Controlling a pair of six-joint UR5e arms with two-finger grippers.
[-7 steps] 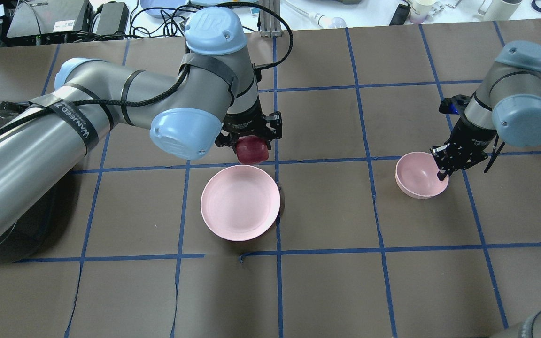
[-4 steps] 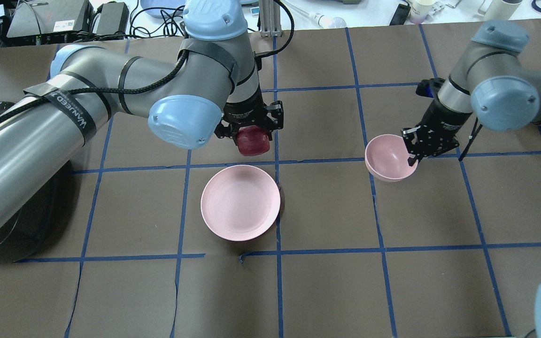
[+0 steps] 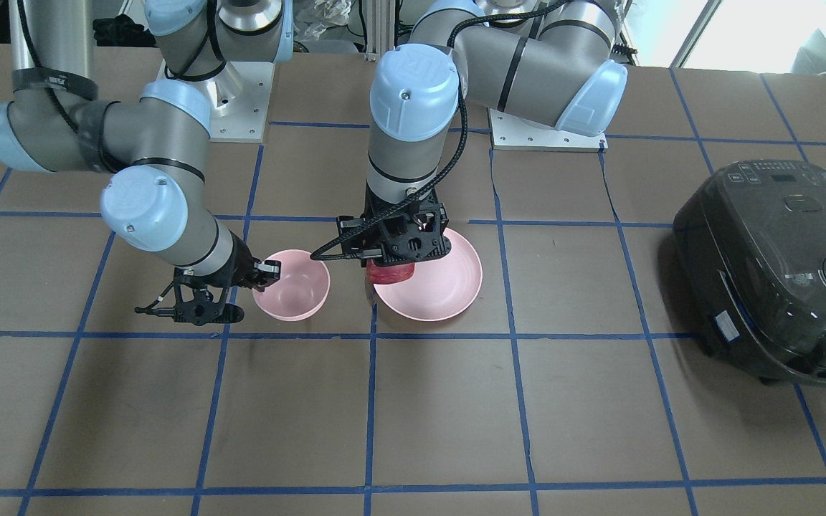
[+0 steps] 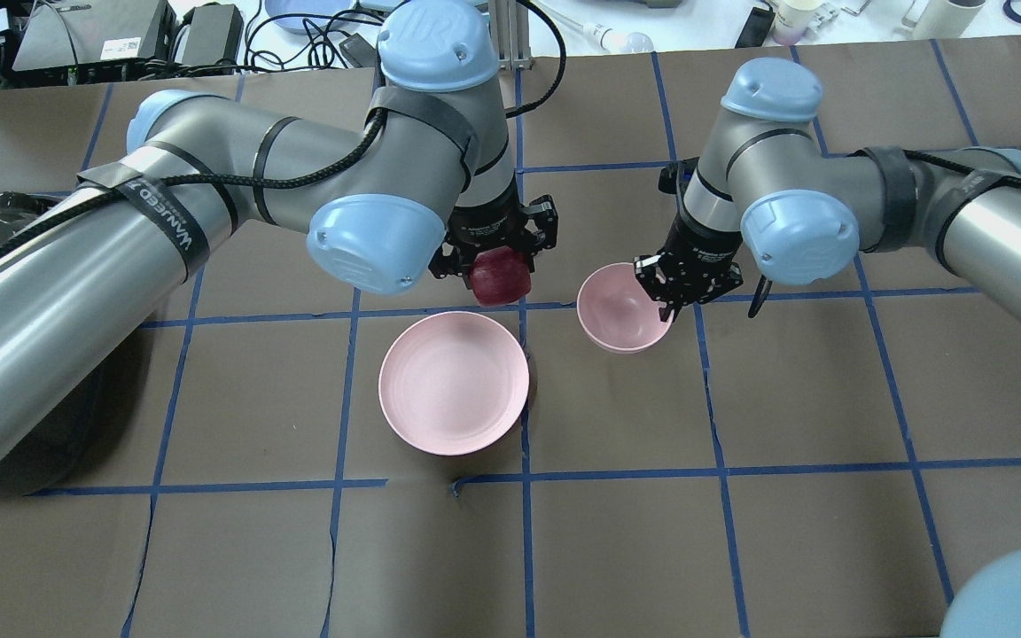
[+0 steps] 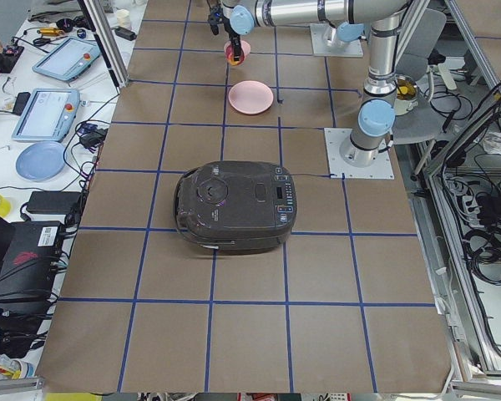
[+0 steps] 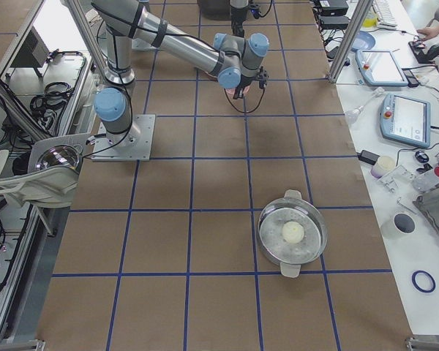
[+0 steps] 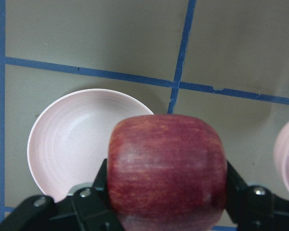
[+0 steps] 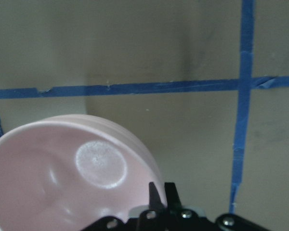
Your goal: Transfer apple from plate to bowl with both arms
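Note:
My left gripper (image 4: 499, 268) is shut on the dark red apple (image 4: 502, 278) and holds it above the table, just beyond the far rim of the pale pink plate (image 4: 453, 416). The left wrist view shows the apple (image 7: 167, 168) between the jaws, with the empty plate (image 7: 70, 144) below it. My right gripper (image 4: 663, 299) is shut on the right rim of the small pink bowl (image 4: 615, 306), a short way right of the apple. The bowl (image 8: 53, 183) is empty. From the front, the bowl (image 3: 295, 287) sits beside the plate (image 3: 456, 297).
A black rice cooker (image 3: 779, 272) stands far out on my left side of the table. A steel pot with a glass lid (image 6: 293, 234) stands far out on my right side. Cables and devices lie beyond the table's far edge (image 4: 120, 44).
My right arm has carried the bowl left across a grid square, close to the apple. My left gripper has shifted slightly right with the apple. The plate has not moved.

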